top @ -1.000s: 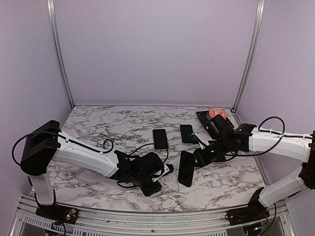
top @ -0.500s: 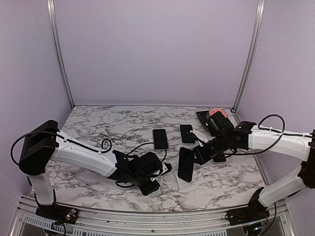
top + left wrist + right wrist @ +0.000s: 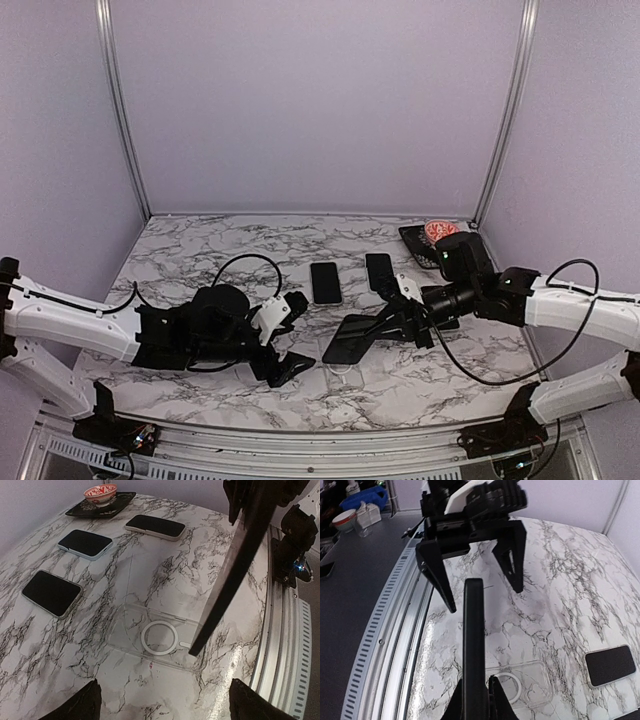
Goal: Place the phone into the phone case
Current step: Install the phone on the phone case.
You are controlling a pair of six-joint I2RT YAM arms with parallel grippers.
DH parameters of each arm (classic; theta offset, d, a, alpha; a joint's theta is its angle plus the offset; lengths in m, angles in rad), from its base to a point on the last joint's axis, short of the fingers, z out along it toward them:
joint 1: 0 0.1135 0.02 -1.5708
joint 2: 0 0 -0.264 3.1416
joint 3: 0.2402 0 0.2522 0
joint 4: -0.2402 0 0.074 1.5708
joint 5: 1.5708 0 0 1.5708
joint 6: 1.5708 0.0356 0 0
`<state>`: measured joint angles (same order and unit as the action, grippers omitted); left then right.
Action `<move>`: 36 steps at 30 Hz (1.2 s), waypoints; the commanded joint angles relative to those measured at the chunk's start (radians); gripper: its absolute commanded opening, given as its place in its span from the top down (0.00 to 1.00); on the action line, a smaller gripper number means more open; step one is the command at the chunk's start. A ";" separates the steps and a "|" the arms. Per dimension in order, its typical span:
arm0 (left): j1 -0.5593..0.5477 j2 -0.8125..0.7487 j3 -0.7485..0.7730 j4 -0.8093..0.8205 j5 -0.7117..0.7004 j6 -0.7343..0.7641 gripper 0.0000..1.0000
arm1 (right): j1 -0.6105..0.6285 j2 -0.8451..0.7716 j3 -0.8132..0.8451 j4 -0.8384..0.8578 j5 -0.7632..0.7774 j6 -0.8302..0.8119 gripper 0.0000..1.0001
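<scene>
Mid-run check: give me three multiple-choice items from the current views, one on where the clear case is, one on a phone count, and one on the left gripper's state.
1. Where is the clear case?
A. Lifted off the table
B. Flat on the table, at the low end of the held phone
C. On the black tray

2. Not counting the held one, how many phones does the left wrist view show lying on the marble?
A. One
B. Three
C. Five

3. The left gripper is:
A. shut on the case
B. shut on a phone
C. open and empty

Key: B, the case lies on the marble below the tilted phone in the right gripper. B, three flat phones lie beyond the case. C, its fingers stand wide apart with nothing between them.
</scene>
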<state>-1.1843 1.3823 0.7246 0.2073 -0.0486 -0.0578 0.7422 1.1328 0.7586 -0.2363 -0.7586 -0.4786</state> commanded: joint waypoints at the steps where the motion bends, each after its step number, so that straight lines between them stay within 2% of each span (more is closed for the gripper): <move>1: 0.014 0.018 -0.037 0.107 -0.007 -0.009 0.11 | 0.006 0.099 0.098 -0.098 -0.132 -0.307 1.00; 5: 0.029 0.063 -0.036 0.107 -0.024 -0.056 0.11 | 0.019 0.191 0.159 -0.227 -0.048 -0.348 1.00; 10: 0.051 0.108 -0.030 0.107 -0.032 -0.076 0.11 | 0.032 0.223 0.148 -0.217 -0.004 -0.367 1.00; 20: 0.061 0.156 -0.019 0.088 -0.025 -0.085 0.12 | 0.052 0.337 0.217 -0.335 0.030 -0.404 1.00; 30: 0.063 0.207 0.014 0.055 -0.018 -0.081 0.13 | 0.068 0.329 0.253 -0.408 -0.060 -0.387 1.00; 36: 0.063 0.225 0.031 0.041 -0.019 -0.080 0.13 | 0.073 0.338 0.193 -0.305 -0.089 -0.287 1.00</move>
<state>-1.1248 1.5944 0.7208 0.2718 -0.0647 -0.1349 0.8017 1.4746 0.9623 -0.6086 -0.7803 -0.8379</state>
